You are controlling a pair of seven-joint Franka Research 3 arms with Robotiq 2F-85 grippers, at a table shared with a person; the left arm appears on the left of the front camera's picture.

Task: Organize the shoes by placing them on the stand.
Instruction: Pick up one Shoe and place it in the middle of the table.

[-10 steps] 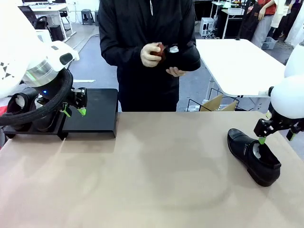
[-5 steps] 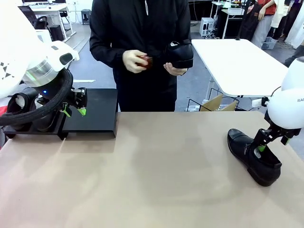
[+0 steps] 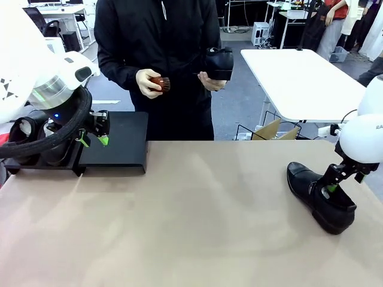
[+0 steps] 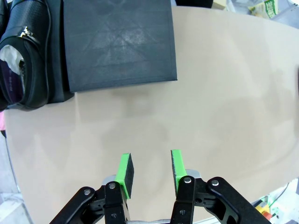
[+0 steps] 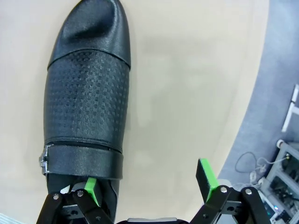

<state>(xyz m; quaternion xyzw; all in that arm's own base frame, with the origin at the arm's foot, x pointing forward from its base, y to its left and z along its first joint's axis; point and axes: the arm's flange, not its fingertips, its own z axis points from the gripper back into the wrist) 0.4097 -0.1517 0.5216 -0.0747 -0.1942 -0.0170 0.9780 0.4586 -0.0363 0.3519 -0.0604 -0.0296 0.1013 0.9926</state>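
One loose shoe (image 3: 317,197) on table (image 3: 191,239), robot's R side, upright on its sole, toe toward the far side, a bit of white stuffing in the opening. R gripper (image 5: 147,175) is down at its heel end. Jaws are wide, one pad inside the opening and the other outside over bare table, so they straddle the side wall. Not closed on it, not lifted. 2nd shoe (image 3: 219,61) is off the table, in the person's hand (image 3: 209,81); other hand (image 3: 146,82) holds a small reddish-brown thing, can't tell what. 3rd shoe (image 4: 28,56) sits on L platform (image 3: 42,165) of the stand, stuffing visible. L arm hides much of that platform in front view, so can't tell if a 4th is beside it. R platform (image 4: 119,44), just beside it, is bare. L gripper (image 4: 150,170) hangs near the platforms' front edge, jaws roughly half apart, nothing between pads. Step in hand (judgement): R arm at grasp stage on the loose shoe, pre-closure. Next move calls for closing on the side wall hard enough that glossy leather won't slip, then lifting clear and carrying across to R platform. That's a long reach, poss. a hand-over to L arm. Set it on the slope so the lip stops it. Risk: a one-wall pinch may let the shoe tilt or swing.
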